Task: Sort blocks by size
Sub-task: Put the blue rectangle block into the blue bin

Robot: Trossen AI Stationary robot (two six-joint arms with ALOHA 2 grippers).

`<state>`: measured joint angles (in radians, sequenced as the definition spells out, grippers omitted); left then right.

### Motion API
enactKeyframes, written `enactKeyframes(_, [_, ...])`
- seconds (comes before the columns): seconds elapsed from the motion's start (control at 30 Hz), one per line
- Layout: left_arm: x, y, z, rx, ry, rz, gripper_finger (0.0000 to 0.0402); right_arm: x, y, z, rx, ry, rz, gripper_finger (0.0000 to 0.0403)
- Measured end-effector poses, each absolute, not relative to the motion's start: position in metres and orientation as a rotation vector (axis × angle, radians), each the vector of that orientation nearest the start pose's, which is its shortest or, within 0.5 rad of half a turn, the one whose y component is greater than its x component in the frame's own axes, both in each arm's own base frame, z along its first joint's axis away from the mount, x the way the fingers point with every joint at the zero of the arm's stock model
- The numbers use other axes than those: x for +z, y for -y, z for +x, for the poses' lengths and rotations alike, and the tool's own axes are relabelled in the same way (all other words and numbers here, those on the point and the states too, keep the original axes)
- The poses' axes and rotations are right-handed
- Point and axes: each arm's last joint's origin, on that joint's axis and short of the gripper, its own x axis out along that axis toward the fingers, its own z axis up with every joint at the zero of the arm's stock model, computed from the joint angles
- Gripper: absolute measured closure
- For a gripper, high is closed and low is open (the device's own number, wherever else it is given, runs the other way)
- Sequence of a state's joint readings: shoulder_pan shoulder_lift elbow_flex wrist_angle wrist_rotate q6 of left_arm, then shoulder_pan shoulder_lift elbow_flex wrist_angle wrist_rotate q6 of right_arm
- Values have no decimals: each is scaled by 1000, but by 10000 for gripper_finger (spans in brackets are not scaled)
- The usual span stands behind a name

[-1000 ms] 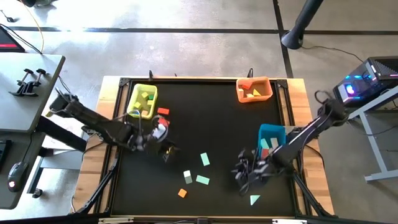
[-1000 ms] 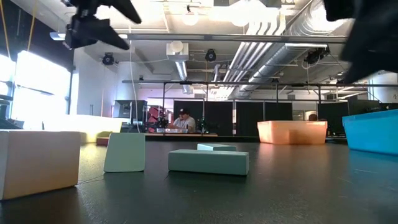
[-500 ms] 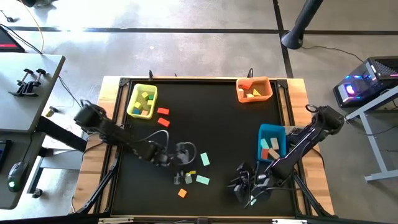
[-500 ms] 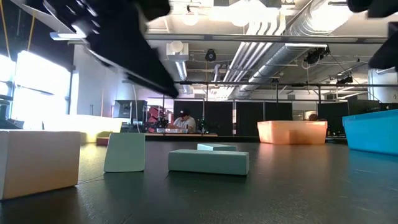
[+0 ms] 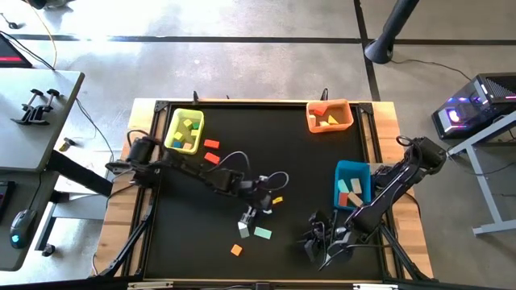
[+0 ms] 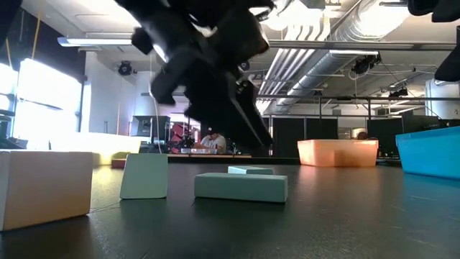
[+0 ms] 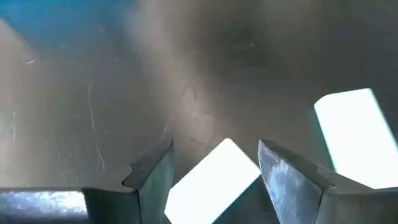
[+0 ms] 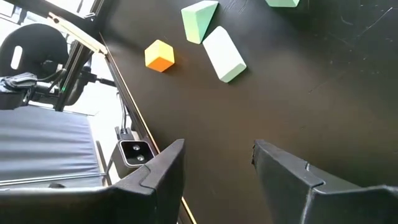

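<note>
Left gripper (image 5: 248,214): I have it reaching from the table's left edge to the middle, low over the loose mint blocks. In the left wrist view its fingers (image 7: 152,177) are spread apart, with a pale mint block (image 7: 211,180) lying in the gap between them, so I judge it is lined up to close on that piece. Nothing is gripped yet.

Right gripper (image 5: 322,242): parked near the front right corner, just in front of the blue bin (image 5: 352,171). Its fingers (image 8: 158,171) are released and empty over bare mat. I read it as waiting.

Loose blocks: a mint bar (image 5: 263,234) and a small mint piece (image 5: 243,232) sit just in front of the left gripper. An orange cube (image 5: 236,250) lies nearer the front edge. A small yellow-orange piece (image 5: 277,200) sits just right of the left wrist, and two red pieces (image 5: 212,151) lie beside the yellow bin (image 5: 172,129).

Bins: yellow bin at the back left corner, orange bin (image 5: 347,122) at the back right, blue bin by the right edge. Each already holds blocks, presumably one size class apiece.

Progress: I judge most sorting done, with a handful of pieces left on the mat.

Risk: the neighbouring mint bar (image 7: 348,134) lies close, so closing may nudge it.
</note>
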<state>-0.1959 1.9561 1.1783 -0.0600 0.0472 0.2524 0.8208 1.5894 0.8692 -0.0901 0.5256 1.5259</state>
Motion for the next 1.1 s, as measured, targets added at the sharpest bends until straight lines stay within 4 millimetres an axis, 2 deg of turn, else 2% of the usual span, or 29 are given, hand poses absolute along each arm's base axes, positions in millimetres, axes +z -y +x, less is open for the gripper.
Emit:
enactKeyframes(0.17, [137,75,405,-376,-830,368,181,184,-218,224,-253,-671,971,222])
enactKeyframes(0.5, [130,72,405,-340,-883,412,182,183,-216,224,-283,-648,957,222])
enactKeyframes(0.63, [134,71,407,-240,-907,341,189,183,-213,226,-302,-638,953,222])
enactKeyframes(0.73, [144,69,413,-163,-899,190,190,183,-211,228,-310,-638,953,222])
enactKeyframes(0.87, [165,66,420,-239,-836,67,188,182,-210,229,-309,-648,956,222])
enactKeyframes(1.1, [148,46,406,-241,-1015,157,187,183,-210,229,-303,-645,968,222])
